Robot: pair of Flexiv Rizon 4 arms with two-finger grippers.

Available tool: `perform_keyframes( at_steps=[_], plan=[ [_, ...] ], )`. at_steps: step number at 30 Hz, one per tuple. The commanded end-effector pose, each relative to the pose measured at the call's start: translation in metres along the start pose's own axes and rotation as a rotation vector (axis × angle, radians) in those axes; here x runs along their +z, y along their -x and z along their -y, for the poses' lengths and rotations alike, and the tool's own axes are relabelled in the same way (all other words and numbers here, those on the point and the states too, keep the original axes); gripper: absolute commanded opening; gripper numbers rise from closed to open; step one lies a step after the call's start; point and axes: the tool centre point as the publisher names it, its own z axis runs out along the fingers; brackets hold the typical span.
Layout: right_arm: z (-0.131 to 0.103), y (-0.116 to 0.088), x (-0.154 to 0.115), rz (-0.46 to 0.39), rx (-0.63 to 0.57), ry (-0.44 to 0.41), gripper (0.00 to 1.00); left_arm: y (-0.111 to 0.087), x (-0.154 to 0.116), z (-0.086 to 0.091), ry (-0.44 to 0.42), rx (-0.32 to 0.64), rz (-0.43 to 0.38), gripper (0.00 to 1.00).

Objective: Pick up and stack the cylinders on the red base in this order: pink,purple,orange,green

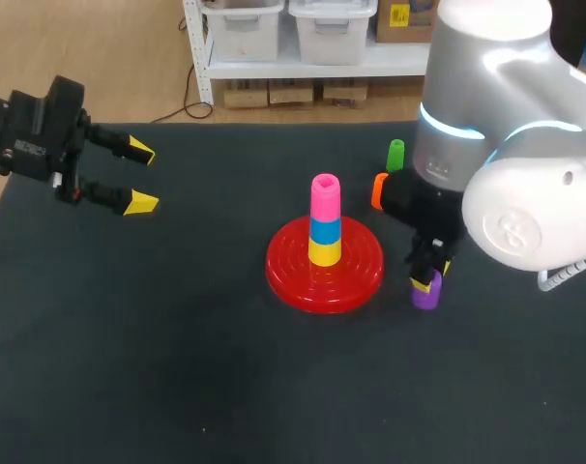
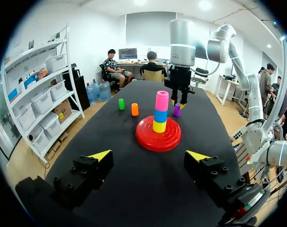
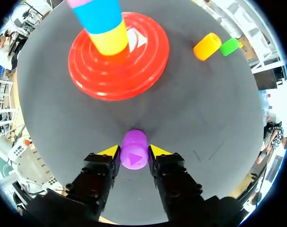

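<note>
dark table [image 1: 129,367] | red base [image 1: 366,272] | purple cylinder [image 1: 425,294] | orange cylinder [image 1: 378,190] | green cylinder [image 1: 395,153]

the room is bright and evenly lit from ceiling lights [image 2: 204,5], seen in the left wrist view. the dark counter [image 1: 129,338] looks matt. shadows on it are faint and soft: a dim smudge around the red base [image 1: 324,275] and another ahead of the right hand [image 3: 134,151]. the base's glossy rings carry white glints, and the pale shell of the right arm [image 1: 525,213] shines almost white. the purple cylinder [image 3: 133,142] gripped in that hand has a mild sheen. in both wrist views the counter's edges bow outward.
</note>
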Motion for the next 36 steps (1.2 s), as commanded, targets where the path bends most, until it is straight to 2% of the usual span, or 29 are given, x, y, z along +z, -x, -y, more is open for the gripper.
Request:
perform_keyframes(
  at_steps=[1, 5, 11, 16, 23, 28, 36],
  plan=[
    [-0.002, -0.002, -0.037, 0.03, 0.002, -0.026, 0.0, -0.001, 0.0, 0.001, 0.003, 0.002, 0.003, 1.0],
    [-0.003, 0.009, -0.08, 0.06, -0.022, -0.052, 0.0, -0.001, 0.0, 0.001, 0.003, 0.002, 0.003, 1.0],
    [-0.008, 0.036, -0.138, 0.086, -0.116, -0.059, 0.0, -0.001, 0.0, 0.001, 0.003, 0.002, 0.003, 1.0],
    [-0.016, 0.061, -0.173, 0.101, -0.219, -0.081, 0.0, -0.001, 0.0, 0.001, 0.003, 0.002, 0.003, 1.0],
    [-0.024, 0.105, -0.182, 0.066, -0.342, -0.077, 0.0, -0.001, 0.0, 0.001, 0.003, 0.002, 0.003, 1.0],
    [-0.033, 0.127, -0.178, 0.025, -0.417, -0.072, 0.0, -0.001, 0.0, 0.001, 0.003, 0.002, 0.003, 1.0],
    [-0.045, 0.138, -0.171, -0.013, -0.478, -0.057, 0.0, -0.001, 0.0, 0.001, 0.003, 0.002, 0.003, 1.0]
  ],
)
